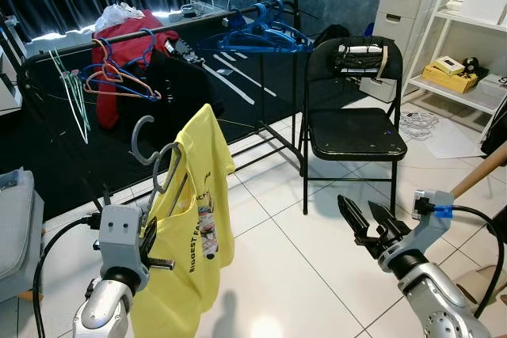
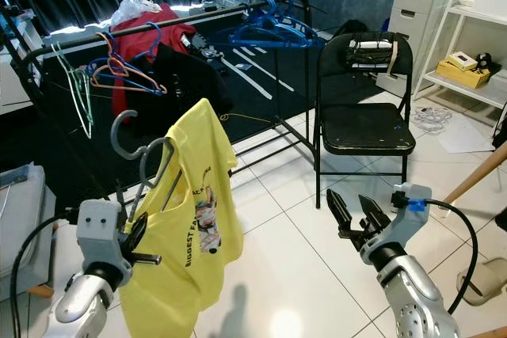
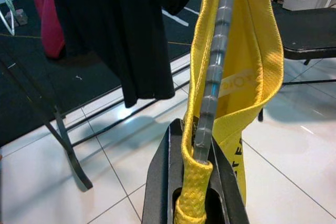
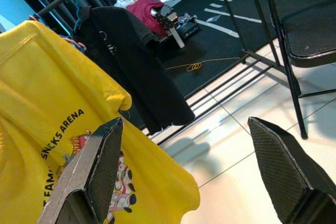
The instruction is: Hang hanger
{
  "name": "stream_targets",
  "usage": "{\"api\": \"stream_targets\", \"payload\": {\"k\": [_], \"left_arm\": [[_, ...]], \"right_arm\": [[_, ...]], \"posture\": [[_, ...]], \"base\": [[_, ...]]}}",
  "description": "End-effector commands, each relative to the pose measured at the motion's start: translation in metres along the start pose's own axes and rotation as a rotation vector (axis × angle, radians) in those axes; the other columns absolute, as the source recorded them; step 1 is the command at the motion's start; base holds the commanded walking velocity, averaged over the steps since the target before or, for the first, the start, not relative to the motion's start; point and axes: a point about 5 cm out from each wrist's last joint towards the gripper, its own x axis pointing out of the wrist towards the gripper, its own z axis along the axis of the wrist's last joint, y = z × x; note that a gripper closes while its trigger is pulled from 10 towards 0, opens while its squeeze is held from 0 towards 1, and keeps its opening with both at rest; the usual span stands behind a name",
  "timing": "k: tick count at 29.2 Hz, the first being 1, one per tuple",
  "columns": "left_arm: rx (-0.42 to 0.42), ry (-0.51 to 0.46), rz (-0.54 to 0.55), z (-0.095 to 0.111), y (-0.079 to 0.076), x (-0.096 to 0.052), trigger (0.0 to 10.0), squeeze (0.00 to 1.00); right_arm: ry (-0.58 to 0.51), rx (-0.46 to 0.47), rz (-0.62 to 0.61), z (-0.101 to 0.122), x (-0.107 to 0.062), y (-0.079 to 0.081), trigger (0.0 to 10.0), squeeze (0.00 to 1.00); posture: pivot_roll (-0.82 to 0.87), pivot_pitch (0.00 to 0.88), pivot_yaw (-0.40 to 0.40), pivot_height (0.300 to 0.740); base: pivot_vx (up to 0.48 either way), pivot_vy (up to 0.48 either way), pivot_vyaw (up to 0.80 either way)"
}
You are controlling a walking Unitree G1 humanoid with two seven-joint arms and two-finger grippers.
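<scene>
Left gripper (image 3: 197, 182) pinches a grey hanger (image 1: 158, 168) bearing a yellow T-shirt (image 1: 198, 219), near the clothes rail (image 1: 150, 28); right gripper (image 1: 366, 218) spread, holding nothing.

White tiled floor (image 1: 293, 251) bears a black folding chair (image 1: 354, 128).

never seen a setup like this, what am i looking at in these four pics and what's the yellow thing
A humanoid robot is working in a room. The two wide pictures come from cameras on its head, looking down at its own silver arms. The other two come from cameras on its wrists, looking along the black fingers.

The left gripper is shut on a grey hanger carrying a yellow T-shirt. The right gripper is open and empty.

Ahead stands a clothes rail with blue hangers, a black shirt and a red garment. Beside it is a black folding chair on the white tiled floor.
</scene>
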Motion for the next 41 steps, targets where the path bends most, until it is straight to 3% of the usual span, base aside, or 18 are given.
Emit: {"api": "stream_targets", "payload": {"k": [1, 17, 22, 33, 41], "left_arm": [[0.016, -0.022, 0.014, 0.002, 0.006, 0.000, 10.0, 0.00], [0.011, -0.037, 0.008, 0.008, 0.006, -0.002, 10.0, 0.00], [0.016, -0.046, -0.043, 0.012, 0.000, 0.001, 10.0, 0.00], [0.029, -0.048, -0.118, 0.013, -0.015, 0.004, 10.0, 0.00], [0.049, -0.048, -0.127, 0.012, -0.016, 0.004, 10.0, 0.00]], "right_arm": [[-0.007, 0.007, 0.017, -0.001, 0.003, 0.004, 10.0, 0.00], [-0.008, 0.007, 0.032, 0.004, 0.001, 0.006, 10.0, 0.00], [-0.010, 0.003, 0.031, 0.008, 0.004, 0.004, 10.0, 0.00], [-0.002, -0.011, 0.016, 0.009, 0.008, -0.005, 10.0, 0.00], [0.001, -0.012, 0.013, 0.008, 0.010, -0.005, 10.0, 0.00]], "posture": [[-0.07, 0.000, 0.081, 0.740], [-0.08, 0.001, 0.079, 0.740], [-0.07, 0.049, 0.072, 0.740], [-0.09, 0.035, 0.062, 0.740], [-0.10, 0.011, 0.070, 0.740]], "base": [[0.000, 0.000, 0.00], [0.000, 0.000, 0.00], [0.000, 0.000, 0.00], [0.000, 0.000, 0.00], [0.000, 0.000, 0.00]]}}
